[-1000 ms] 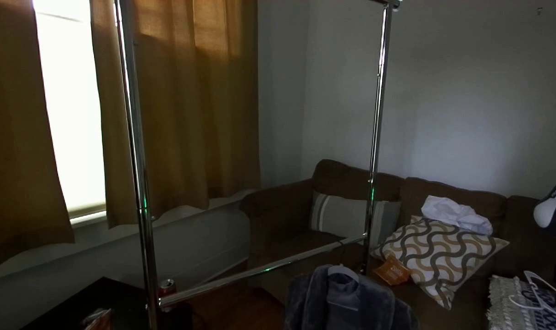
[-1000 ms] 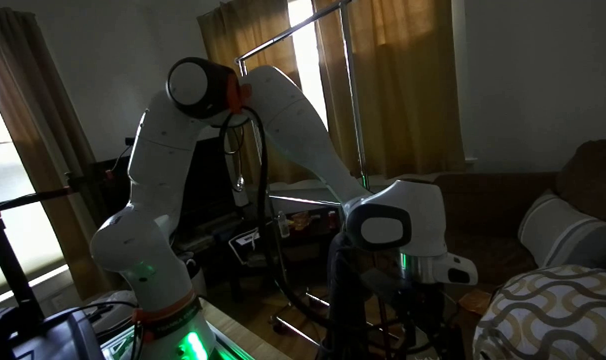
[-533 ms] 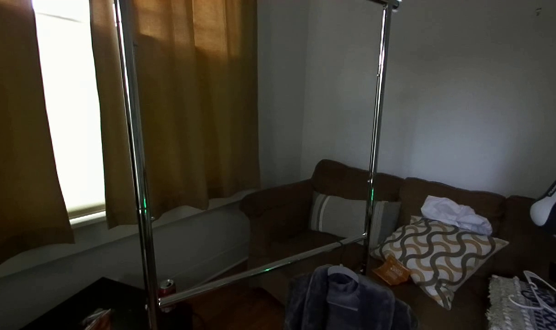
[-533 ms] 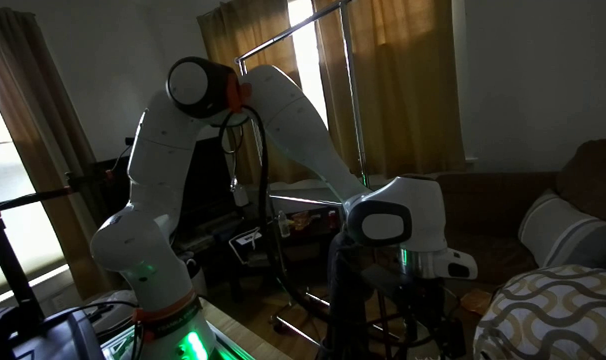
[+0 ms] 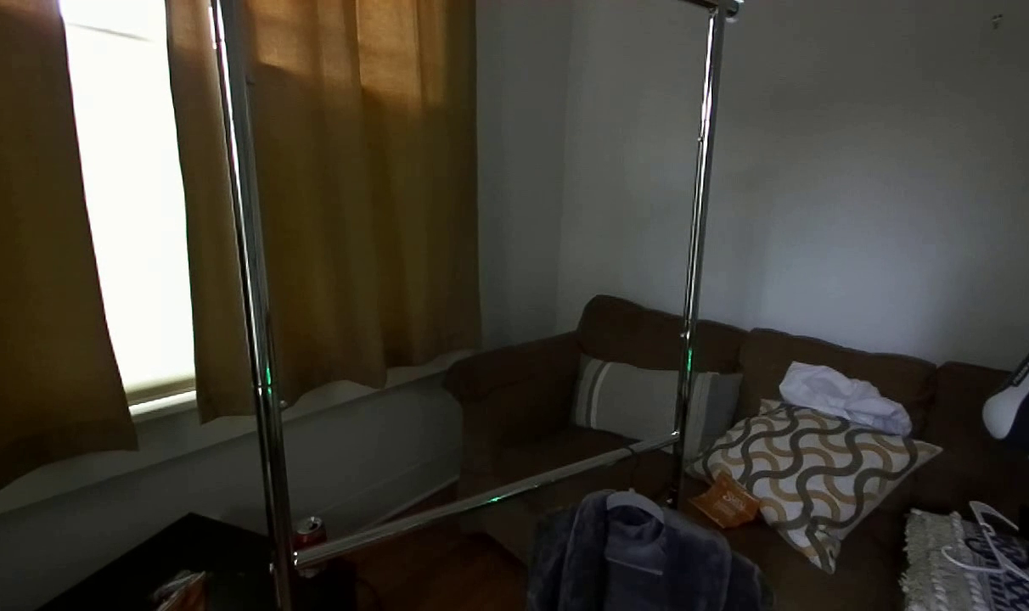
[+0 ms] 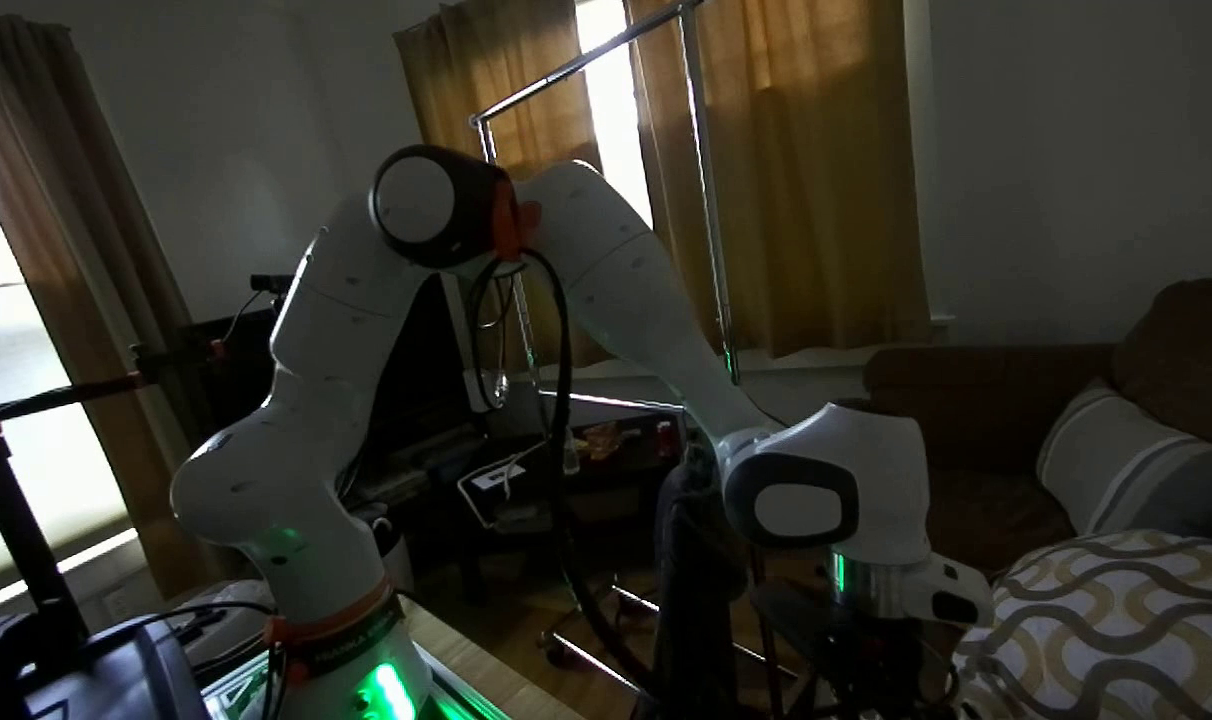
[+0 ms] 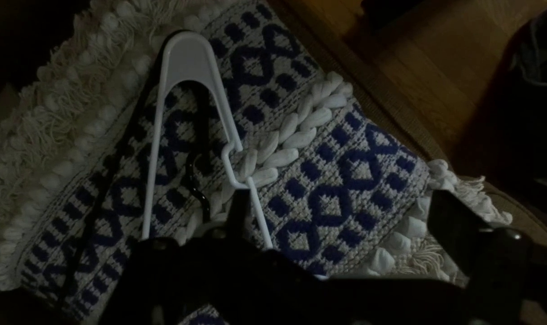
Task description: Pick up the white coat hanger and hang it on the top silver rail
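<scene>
The white coat hanger point(image 7: 188, 58) lies on a blue and cream woven, fringed surface in the wrist view. Its lower part is hidden behind the gripper. It also shows at the lower right in an exterior view point(image 5: 1001, 560). My gripper point(image 7: 341, 196) is open above the woven surface with nothing between its fingers. Its left finger overlaps the hanger near a bend; I cannot tell whether they touch. The top silver rail point(image 6: 576, 68) runs across the top of the garment rack in an exterior view; only a short end point(image 5: 706, 3) shows in an exterior view.
The rack has tall silver poles point(image 5: 697, 212) and a lower crossbar point(image 5: 480, 499). A dark grey garment point(image 5: 633, 552) hangs near it. A brown sofa point(image 5: 514, 407) holds a patterned cushion point(image 5: 820, 467) and a white cloth point(image 5: 846, 397). A dark table point(image 5: 183, 552) stands by the window.
In an exterior view the arm has moved down and to the right, its hand lower beside the patterned cushion. The hanger and rack have not visibly moved.
</scene>
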Available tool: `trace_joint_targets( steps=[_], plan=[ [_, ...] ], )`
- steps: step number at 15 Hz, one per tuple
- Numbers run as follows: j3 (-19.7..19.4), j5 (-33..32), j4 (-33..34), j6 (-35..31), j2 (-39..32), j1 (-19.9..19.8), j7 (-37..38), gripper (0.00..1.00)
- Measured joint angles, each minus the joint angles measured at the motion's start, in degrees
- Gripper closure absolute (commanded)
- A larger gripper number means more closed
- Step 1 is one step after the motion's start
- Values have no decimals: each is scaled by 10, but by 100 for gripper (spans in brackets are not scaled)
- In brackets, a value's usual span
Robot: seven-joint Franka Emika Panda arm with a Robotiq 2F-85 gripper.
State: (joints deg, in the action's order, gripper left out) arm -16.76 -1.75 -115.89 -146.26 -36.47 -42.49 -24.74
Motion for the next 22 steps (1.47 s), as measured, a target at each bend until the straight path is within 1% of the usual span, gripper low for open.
trace_joint_targets(
  steps=[3,6,9,13,20,21,22],
  plan=[
    [18,0,27,-23,-32,-31,-5,0],
    [28,0,52,-37,-61,-55,-5,0],
    [48,0,78,-54,-87,-82,-6,0],
    [73,0,111,-71,-123,-110,-15,0],
    [120,0,154,-130,-173,-151,-34,0],
    [128,0,158,-136,-178,-156,-36,4],
    [134,0,162,-141,-183,-161,-38,10]
  ],
)
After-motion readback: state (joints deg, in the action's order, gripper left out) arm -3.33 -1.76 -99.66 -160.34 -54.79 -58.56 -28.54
